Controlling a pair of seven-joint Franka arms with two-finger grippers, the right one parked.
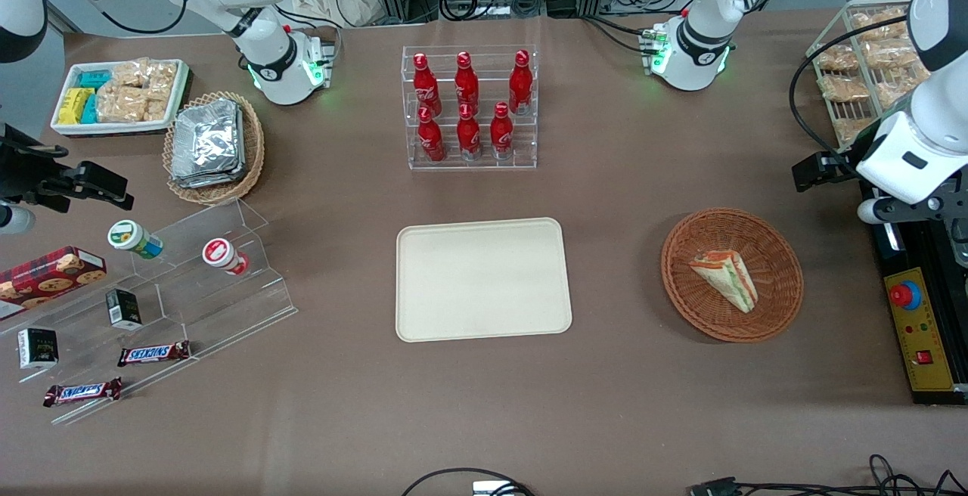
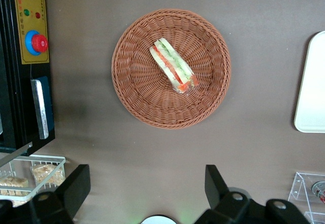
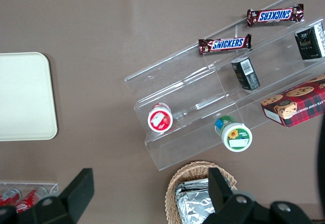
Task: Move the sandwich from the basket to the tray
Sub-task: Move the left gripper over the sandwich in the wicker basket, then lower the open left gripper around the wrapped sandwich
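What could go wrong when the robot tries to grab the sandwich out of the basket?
The sandwich lies tilted on the basket's sloping weave, so it might slip or get squashed when pinched. The open gripper is off to the side above the table, so it could bump the basket's rim coming in. Carrying it to the tray, a loose grip might drop it.

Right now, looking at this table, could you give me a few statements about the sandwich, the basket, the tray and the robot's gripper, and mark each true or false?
1. The sandwich lies in the basket. True.
2. The tray already holds a sandwich. False: it holds nothing.
3. The gripper is shut on the sandwich. False: it is open, up above the table, holding nothing.
4. The basket and tray touch. False: bare table lies between them.
5. Red bottles stand farther from the front camera than the tray. True.
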